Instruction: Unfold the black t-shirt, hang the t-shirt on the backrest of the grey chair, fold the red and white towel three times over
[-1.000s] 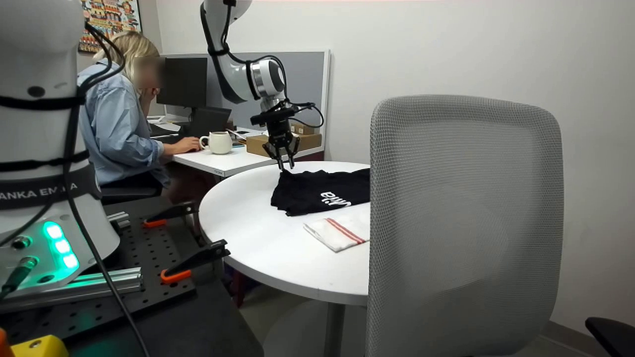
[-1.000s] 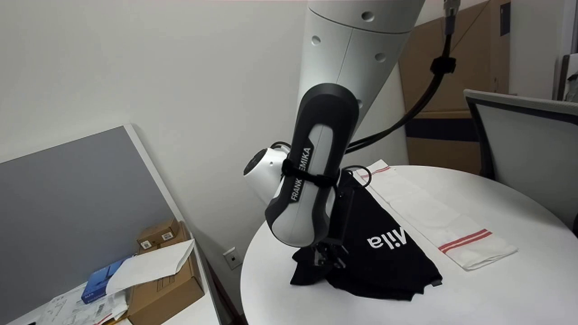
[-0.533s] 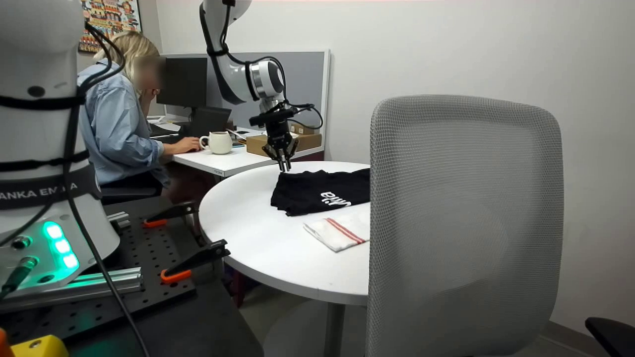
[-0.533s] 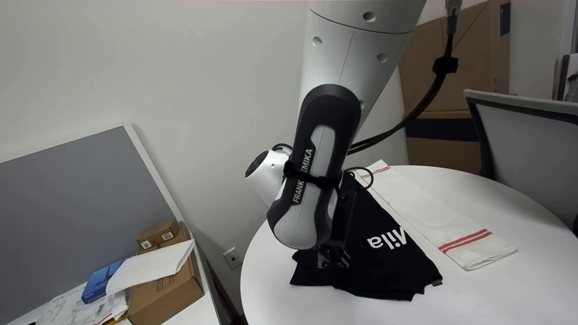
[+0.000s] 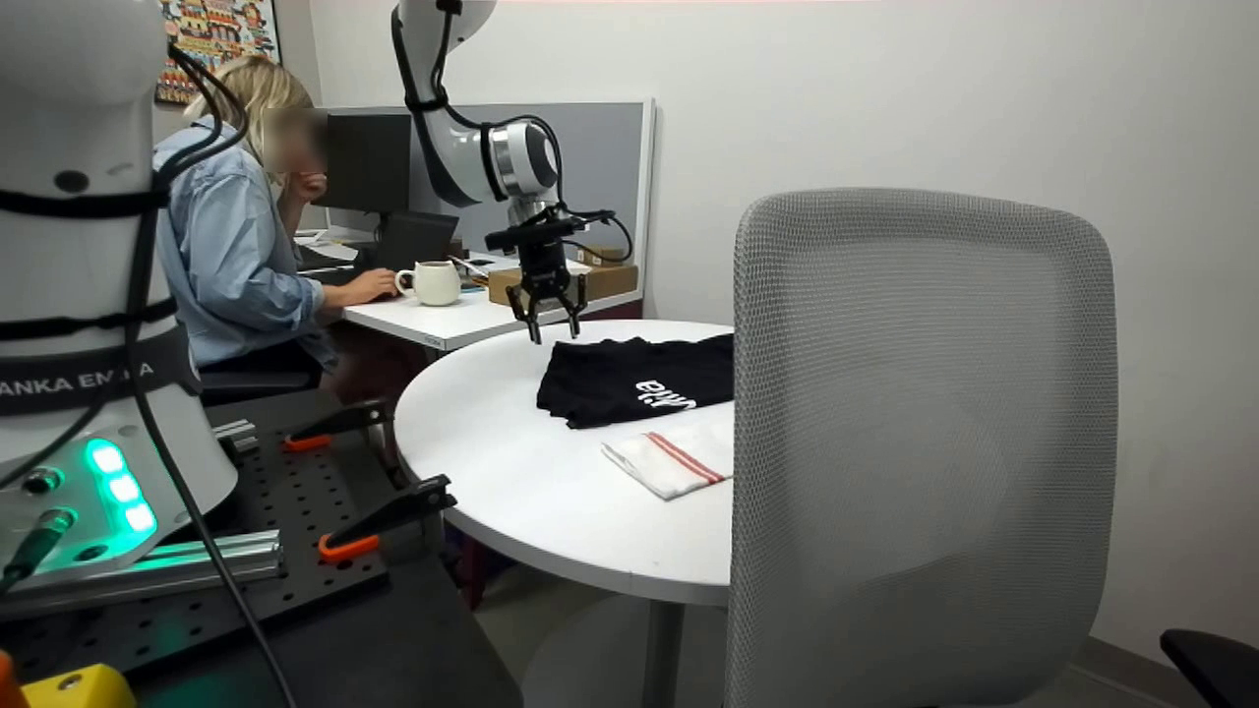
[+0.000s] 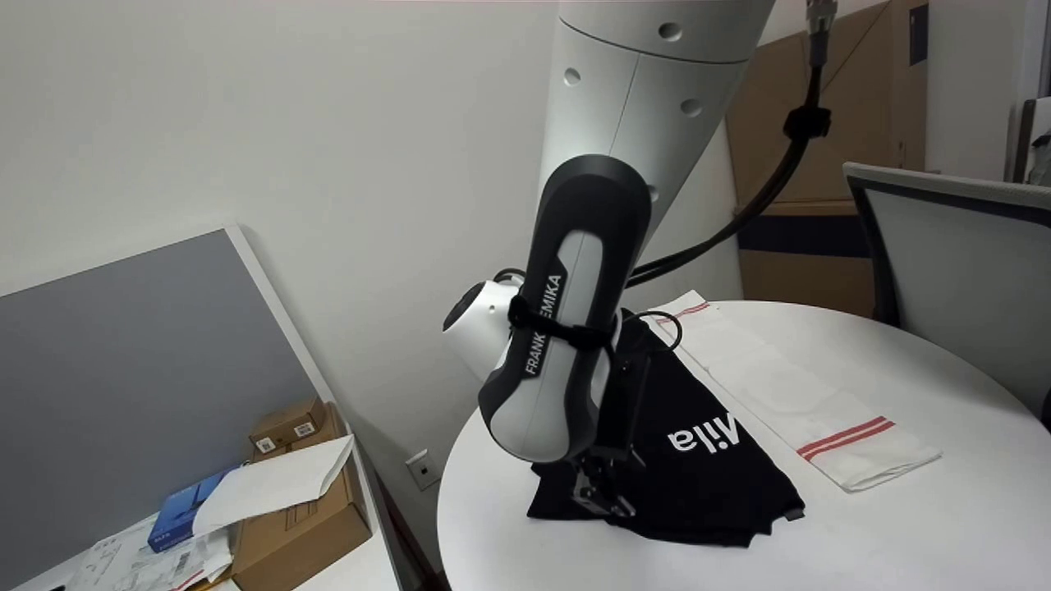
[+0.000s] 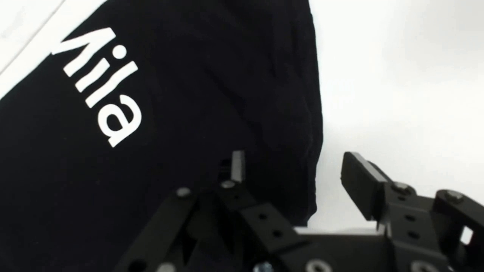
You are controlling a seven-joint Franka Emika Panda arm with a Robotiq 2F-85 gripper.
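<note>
The black t-shirt [image 5: 629, 379] lies folded on the round white table, its white print facing up. It also shows in an exterior view [image 6: 698, 492] and the wrist view [image 7: 196, 94]. My gripper [image 5: 555, 336] is open and empty, just above the shirt's edge. In the wrist view the jaws [image 7: 293, 166] straddle that edge: one finger over the cloth, one over bare table. Contact with the cloth cannot be told. The red and white towel [image 6: 780, 386] lies flat and folded in a long strip beside the shirt. The grey chair [image 5: 925, 442] stands at the table, also in an exterior view [image 6: 969, 271].
The round white table [image 5: 492, 442] carries the shirt and towel. Behind it a desk [image 5: 423, 320] holds a mug [image 5: 433, 283], cardboard boxes [image 6: 304, 525] and a monitor. A person [image 5: 236, 216] sits there. The chair's backrest hides part of the table in an exterior view.
The fingers drew close together half a second ago and are now spread wide. The gripper has shifted slightly outward, towards the shirt's edge. The shirt's near edge looks slightly altered; towel and chair are unmoved.
</note>
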